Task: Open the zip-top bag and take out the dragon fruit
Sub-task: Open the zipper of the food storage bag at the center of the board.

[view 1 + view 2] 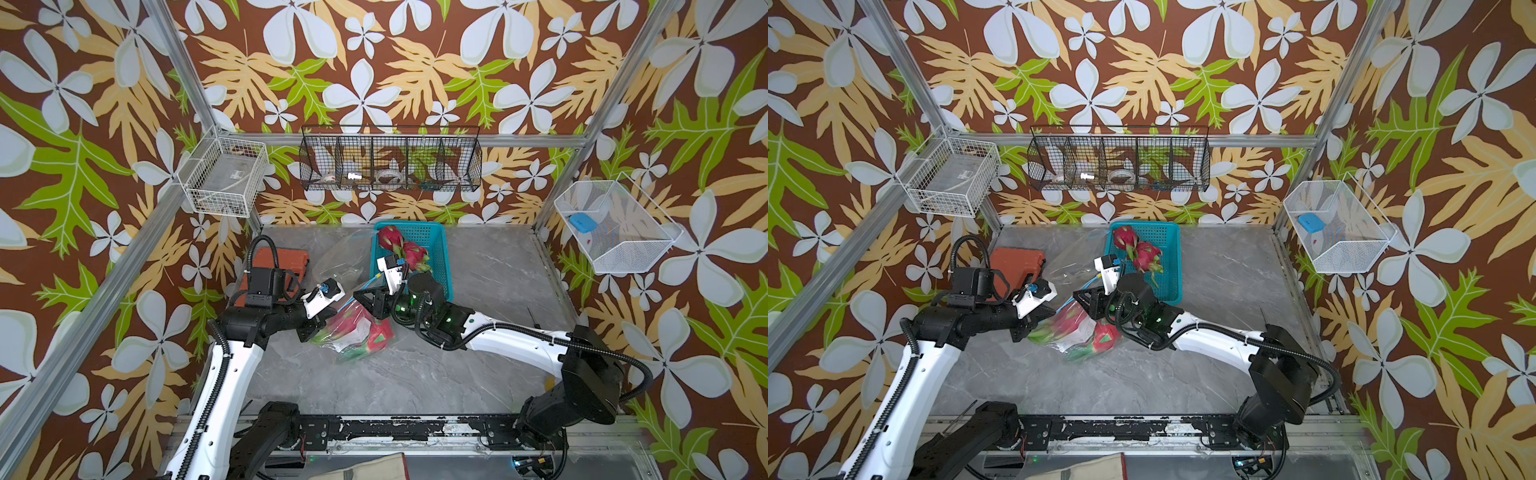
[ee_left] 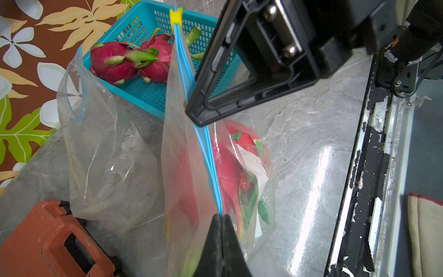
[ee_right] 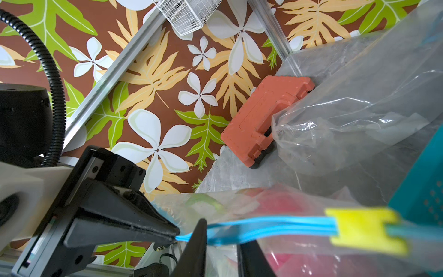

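The end of the blue zip (image 2: 211,163) was pinched between the jaws of the left gripper (image 2: 219,217), which were shut tight on it. That end was most likely held so that the bag (image 2: 189,167) would not slide away when the zip was pulled. The top of the bag was held up at those jaws, while its bottom rested on the table (image 2: 311,120).

Further along the zip, the right gripper (image 3: 221,232) was set with its tip at the blue line. Its jaws were a little apart, and nothing was seen to be clamped between them. Whether the zip was touched by them could not be told. The yellow slider (image 3: 364,230) was seen past those jaws, on the side away from the left gripper. The two sides of the zip lay close together, so the bag was judged not to be opened wide yet.

Below both pairs of jaws, fruit (image 2: 230,167) was seen inside the bag, pressed against the clear plastic. It was not out yet.

Beyond the right jaws, other fruit (image 2: 112,62) was seen lying in a blue basket (image 2: 148,96), most likely the place meant for fruit. An empty bag (image 2: 103,148) was slumped just beside the basket. An orange case (image 2: 48,239) was seen off to the side of the left jaws.
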